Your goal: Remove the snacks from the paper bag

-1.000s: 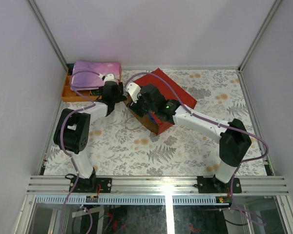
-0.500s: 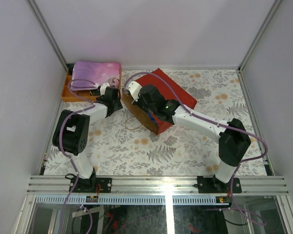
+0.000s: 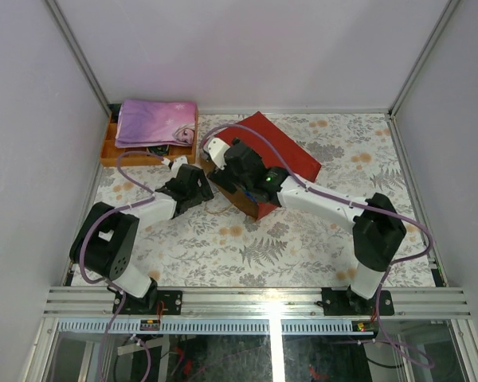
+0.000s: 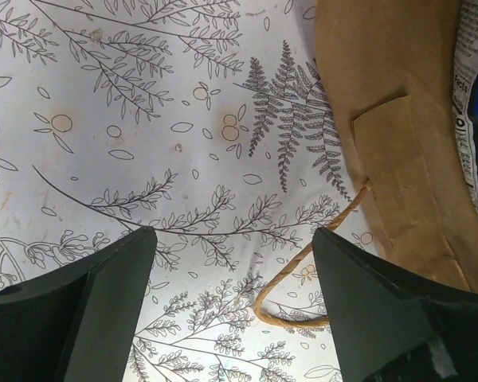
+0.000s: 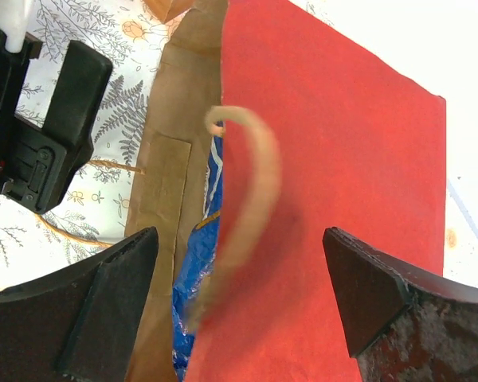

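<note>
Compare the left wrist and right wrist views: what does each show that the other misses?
Only left wrist: a white panel of small print at the right edge, and the open left claw over tablecloth. Only right wrist: the red outer face of the paper bag, one string handle arching over it, and the open right claw. Both: the brown kraft lining, the other handle lying on the cloth, and a sliver of the blue Doritos bag.

Red bag on a floral table.
The paper bag (image 3: 280,151) is seen red outside and kraft brown inside, a blue packet (image 5: 195,278) within; the table (image 3: 303,247) is printed white with grey ferns and orange blossoms.
</note>
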You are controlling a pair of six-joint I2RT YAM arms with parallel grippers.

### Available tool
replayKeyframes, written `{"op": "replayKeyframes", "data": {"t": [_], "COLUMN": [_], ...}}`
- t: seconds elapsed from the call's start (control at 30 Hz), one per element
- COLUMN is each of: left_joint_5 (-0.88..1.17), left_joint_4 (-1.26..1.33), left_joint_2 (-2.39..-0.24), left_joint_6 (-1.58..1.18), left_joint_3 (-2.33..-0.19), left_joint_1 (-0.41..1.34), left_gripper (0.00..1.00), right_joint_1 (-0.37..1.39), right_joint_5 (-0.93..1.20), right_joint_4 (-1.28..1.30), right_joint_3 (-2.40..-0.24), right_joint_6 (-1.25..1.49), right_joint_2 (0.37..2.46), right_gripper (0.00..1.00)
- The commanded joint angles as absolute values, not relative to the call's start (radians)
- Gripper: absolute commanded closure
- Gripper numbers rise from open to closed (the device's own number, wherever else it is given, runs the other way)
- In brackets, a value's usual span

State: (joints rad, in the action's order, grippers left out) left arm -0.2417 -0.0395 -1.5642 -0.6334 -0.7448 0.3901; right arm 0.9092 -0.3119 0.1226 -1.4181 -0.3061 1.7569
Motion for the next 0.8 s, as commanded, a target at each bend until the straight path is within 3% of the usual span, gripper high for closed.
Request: {"op": "replayKeyframes", "data": {"t": [0.0, 0.53, 0.77], "left_joint_5": [-0.217, -0.121, -0.088], "left_joint_4": [0.029, 0.098, 0.107], "left_joint_2": [-1.552, -1.606, -1.712], "left_joint_6": [-0.657, -0.678, -0.692], "left_joint_3": [-0.749, -0.818, -0.919], "left_joint_1": [0.384, 0.391, 0.42], "left_gripper": [0.2, 0.2, 0.2], "right_joint_1": [0.963, 1.0, 0.999], "right_joint_5": [-0.434, -0.802, -0.85], "right_joint_4": [0.078, -0.125, -0.242], "right_joint_3": [-1.43, -1.433, -1.386], "right_joint_6": [-0.374, -0.546, -0.646], "right_joint_2": [1.795, 1.929, 1.935], "right_gripper": [0.09, 0.5, 0.86]}}
